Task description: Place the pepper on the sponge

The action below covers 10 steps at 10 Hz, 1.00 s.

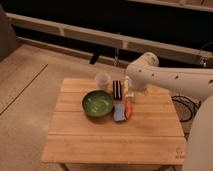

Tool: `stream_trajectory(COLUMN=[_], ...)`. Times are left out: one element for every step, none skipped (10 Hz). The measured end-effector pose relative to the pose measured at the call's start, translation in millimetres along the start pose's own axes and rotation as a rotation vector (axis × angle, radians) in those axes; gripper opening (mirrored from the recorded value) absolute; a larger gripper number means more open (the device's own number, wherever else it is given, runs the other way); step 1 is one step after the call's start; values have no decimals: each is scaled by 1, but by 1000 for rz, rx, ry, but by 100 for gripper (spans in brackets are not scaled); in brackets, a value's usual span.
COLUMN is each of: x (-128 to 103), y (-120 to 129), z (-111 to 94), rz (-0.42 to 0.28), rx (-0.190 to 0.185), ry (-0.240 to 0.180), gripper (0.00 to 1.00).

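Note:
The blue sponge (119, 112) lies flat on the wooden table (100, 145), just right of the green bowl (97, 104). The orange-red pepper (128, 109) lies lengthwise along the sponge's right edge; I cannot tell whether it rests on the sponge or only touches it. My gripper (129, 93) hangs from the white arm (165, 80) just behind the pepper, beside the black striped block (117, 89). Nothing shows in the gripper.
A clear plastic cup (102, 80) stands at the table's back edge, left of the black block. The arm reaches in from the right over the table's back right part. Cables lie on the floor at the right (182, 107).

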Motion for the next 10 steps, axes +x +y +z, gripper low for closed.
stream_trajectory(x=[-1,0,2,6,11,14,17,16,15,9], y=[-1,-7,-16,-27,-37,-43,-45,-44,-44,-41], z=[8,19,34,50,66,82,96,104,111,120], rz=[11,30,53,68,80,94,103,110,114,116], rx=[4,15,31,49,68,82,87,86,83,76], ry=[11,33,64,97,133,169,198,211,224,234], gripper=[65,65,65,65,65,65,65,65,65,65])
